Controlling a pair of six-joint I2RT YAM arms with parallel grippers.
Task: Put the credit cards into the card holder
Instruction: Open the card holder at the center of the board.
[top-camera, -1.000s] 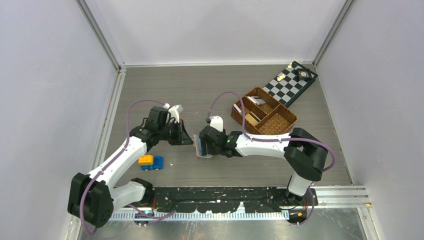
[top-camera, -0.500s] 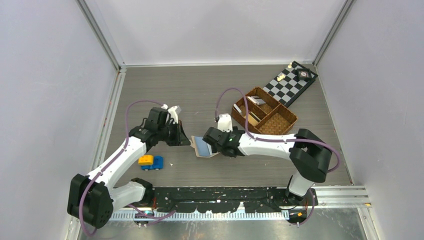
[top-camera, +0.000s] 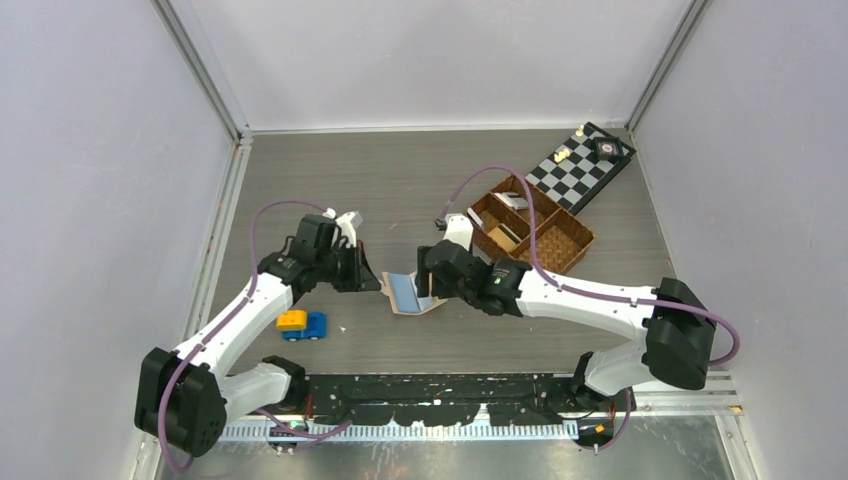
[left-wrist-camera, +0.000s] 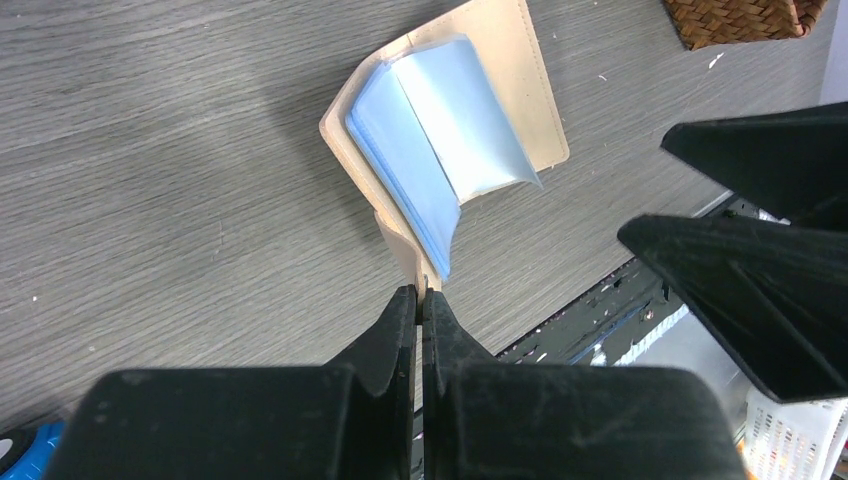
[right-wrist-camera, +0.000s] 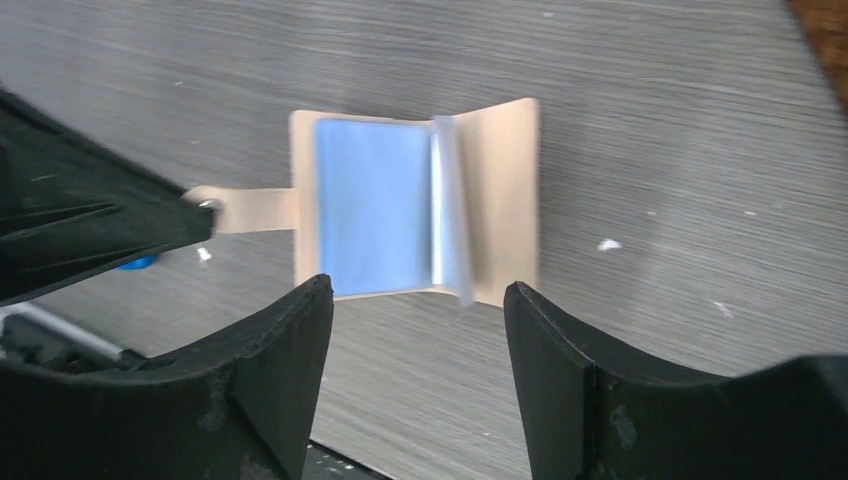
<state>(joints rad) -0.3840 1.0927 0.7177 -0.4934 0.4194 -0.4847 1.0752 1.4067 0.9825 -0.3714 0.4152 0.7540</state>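
Observation:
The beige card holder is held open above the table with its pale blue pockets facing up. My left gripper is shut on its snap tab, jaws pressed together around the tab's end. My right gripper hovers open over the right part of the holder, holding nothing. The holder shows beyond its fingertips. Its black fingers show at the right of the left wrist view. Small flat pieces that look like the credit cards stand in the woven basket; they are too small to make out.
A brown woven divided basket stands right of centre. A chessboard with a few pieces lies behind it, near the back right corner. A blue and yellow toy block sits by the left arm. Walls close in the table on three sides.
My right gripper has risen off the card holder, which now is held open with its blue pockets showing. The left gripper has stayed on the tab.

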